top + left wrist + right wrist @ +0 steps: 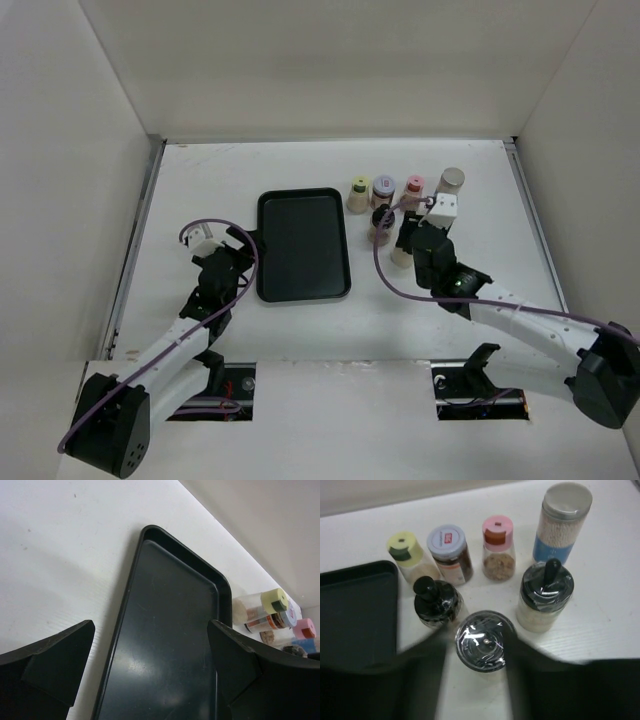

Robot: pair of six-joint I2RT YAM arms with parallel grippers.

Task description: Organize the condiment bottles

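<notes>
Seven small round condiment jars stood on the white tabletop (300, 340), all to the right of the black rectangular plastic tray (303, 245), which held nothing. Four of them made a row at the back: the jar with the yellow cap (406, 555) was nearest to the tray, then the jar with the pale purple cap and brown label (449, 551), then the jar with the pink cap (498, 547), and last the taller jar with the silver lid and blue label (561, 522). Three jars with dark lids stood in front of this row: the black knob-capped jar on the left (436, 602), the wider black knob-capped jar with pale contents on the right (544, 597), and the front jar with a glossy dark lid (482, 640). In the right wrist view, the right gripper (482, 652) was closed around this front jar, one finger on each side of it, and the jar was upright. The left gripper (150, 665) was wide open and held nothing; it hung over the near left edge of the tray, with one finger above the tabletop and the other finger above the tray floor. Both arms reached forward from the near edge of the tabletop, well apart from each other.
</notes>
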